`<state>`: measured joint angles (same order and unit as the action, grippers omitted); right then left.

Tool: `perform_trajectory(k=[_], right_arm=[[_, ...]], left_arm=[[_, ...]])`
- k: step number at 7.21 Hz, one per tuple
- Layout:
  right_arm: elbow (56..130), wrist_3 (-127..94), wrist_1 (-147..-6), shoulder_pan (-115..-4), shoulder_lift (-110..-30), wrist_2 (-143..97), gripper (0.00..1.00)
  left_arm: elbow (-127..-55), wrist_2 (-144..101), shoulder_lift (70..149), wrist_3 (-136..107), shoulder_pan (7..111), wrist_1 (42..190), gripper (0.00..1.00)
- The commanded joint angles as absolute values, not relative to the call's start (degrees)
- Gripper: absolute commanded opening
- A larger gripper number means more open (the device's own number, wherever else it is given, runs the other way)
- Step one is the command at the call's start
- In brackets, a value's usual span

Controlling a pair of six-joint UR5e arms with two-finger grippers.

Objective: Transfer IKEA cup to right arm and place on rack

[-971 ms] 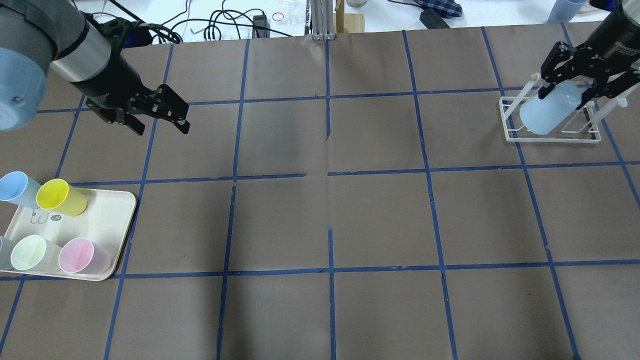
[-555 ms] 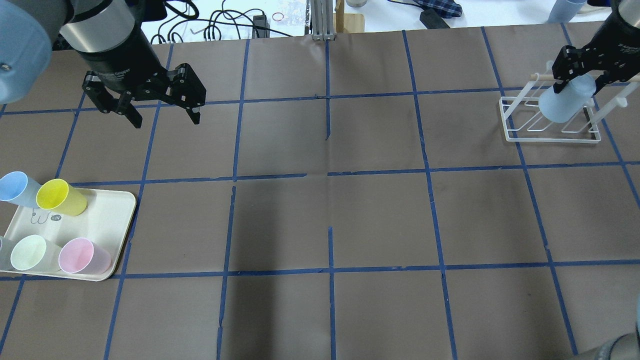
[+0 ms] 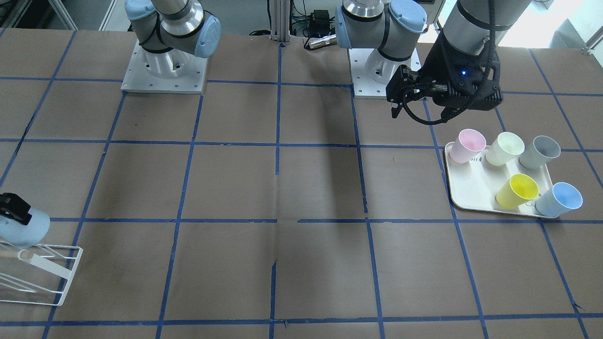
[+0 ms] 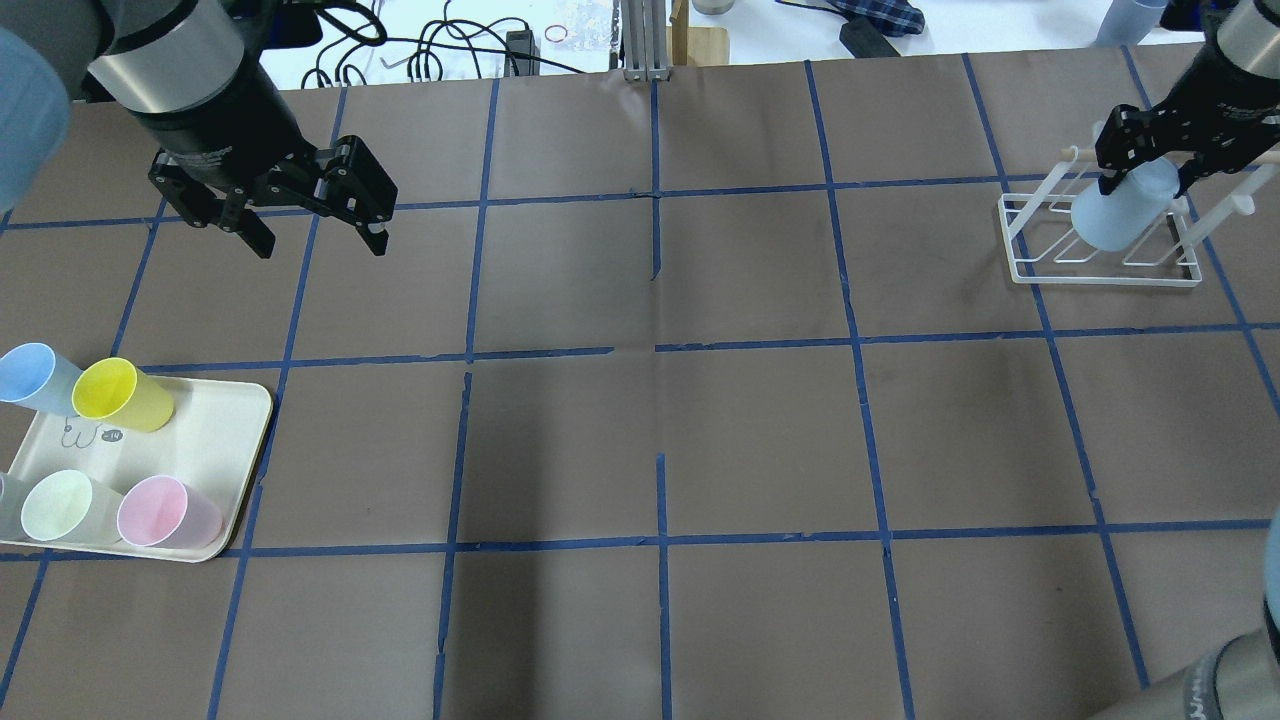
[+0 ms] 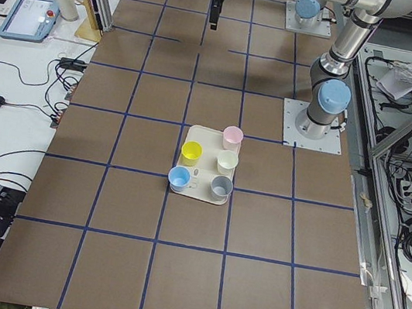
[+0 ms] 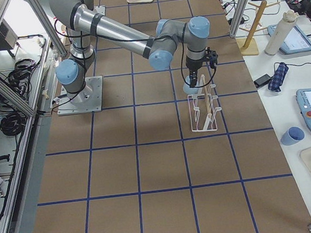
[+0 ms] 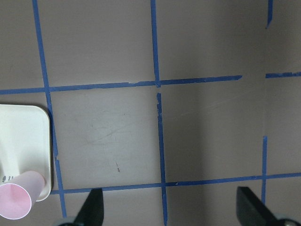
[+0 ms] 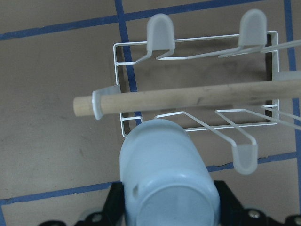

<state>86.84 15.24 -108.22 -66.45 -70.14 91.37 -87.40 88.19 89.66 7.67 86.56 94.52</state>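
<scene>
My right gripper (image 4: 1147, 163) is shut on the IKEA cup (image 4: 1115, 215), a pale-blue tumbler held near its base, tilted with its mouth down. It hangs over the white wire rack (image 4: 1100, 281), just beside the wooden dowel (image 8: 197, 96). In the right wrist view the cup (image 8: 167, 174) fills the space between the fingers (image 8: 113, 207) and covers the rack's near edge (image 8: 123, 127). Whether the cup touches a prong, I cannot tell. My left gripper (image 4: 315, 238) is open and empty over bare table, far from the cup.
A cream tray (image 4: 230, 440) at the near left holds several cups: a second blue one (image 4: 25, 372), yellow (image 4: 118, 392), green, pink (image 4: 160, 512) and grey (image 3: 541, 151). Cables and tools lie beyond the table's far edge.
My right gripper has lowered the cup toward the rack. My left gripper has shifted slightly.
</scene>
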Motion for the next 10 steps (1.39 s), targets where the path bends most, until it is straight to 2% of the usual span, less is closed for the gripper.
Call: perform_trajectory(k=[1,2,5,8,10], right_arm=[[86.92,15.03,-109.15,-66.45,-69.26,91.58,0.86],[86.75,14.33,-109.07,-66.53,-69.43,91.06,1.00],[86.75,14.24,-106.19,-69.41,-74.85,90.61,1.00],[86.92,7.15,-94.87,-79.24,-84.35,90.70,1.00],[86.92,-1.19,-92.03,-87.41,-87.96,90.79,1.00]], left_arm=[[-87.28,88.50,89.82,7.22,85.96,94.48,1.00],[-87.10,89.29,90.09,7.03,85.96,94.40,1.00],[-87.28,89.38,90.09,4.83,86.57,94.39,1.00],[-87.27,89.47,90.00,4.92,87.19,94.31,1.00],[-87.28,89.47,90.00,4.92,87.27,94.31,1.00]])
